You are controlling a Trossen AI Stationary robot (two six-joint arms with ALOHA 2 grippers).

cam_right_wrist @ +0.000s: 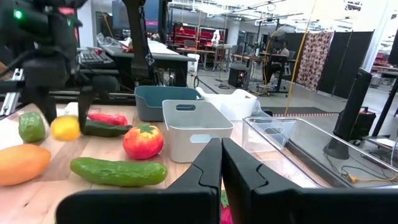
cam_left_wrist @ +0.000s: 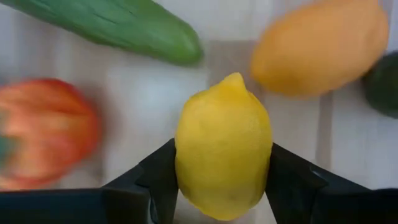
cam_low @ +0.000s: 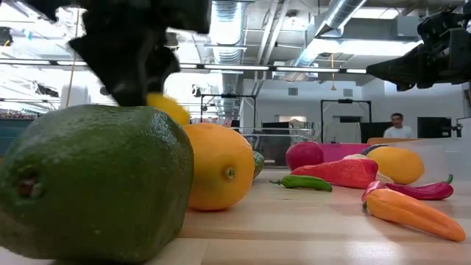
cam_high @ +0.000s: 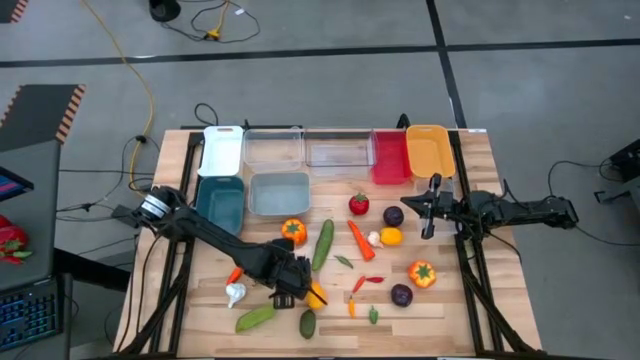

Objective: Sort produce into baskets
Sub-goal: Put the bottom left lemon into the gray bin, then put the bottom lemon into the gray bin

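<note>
Left gripper point(cam_left_wrist: 222, 186) low over the table's near edge, jaws pinching a yellow lemon point(cam_left_wrist: 224, 146) by its two sides. Lemon sits between the dark fingers point(cam_left_wrist: 158, 180), its pointed tip facing away from the wrist. Just beyond it lie a long green cucumber point(cam_left_wrist: 118, 22), an orange lemon-shaped fruit point(cam_left_wrist: 320, 46) and an orange-red pepper point(cam_left_wrist: 43, 134), all on the bare wood. From above, the left arm reaches in from the table's left edge to the front centre, with white garlic point(cam_high: 235, 294) and a green pod point(cam_high: 254, 318) just to its left.

Right gripper point(cam_right_wrist: 221, 180) pressed together, nothing between its fingers. It hangs near the right side of the table point(cam_high: 470, 300), close to the orange basket point(cam_high: 430, 150).

Baskets line the far edge: white basket point(cam_high: 222, 148), two clear baskets point(cam_high: 273, 147), red basket point(cam_high: 389, 157), then orange. Teal basket point(cam_high: 220, 198) and grey-blue basket point(cam_high: 279, 193) stand in a second row, nearer. None visibly holds any produce.

Rest of the produce scattered mid-table: carrot point(cam_high: 360, 240), purple ball point(cam_high: 401, 294), red chilli point(cam_high: 372, 281), a second pepper point(cam_high: 421, 272).
</note>
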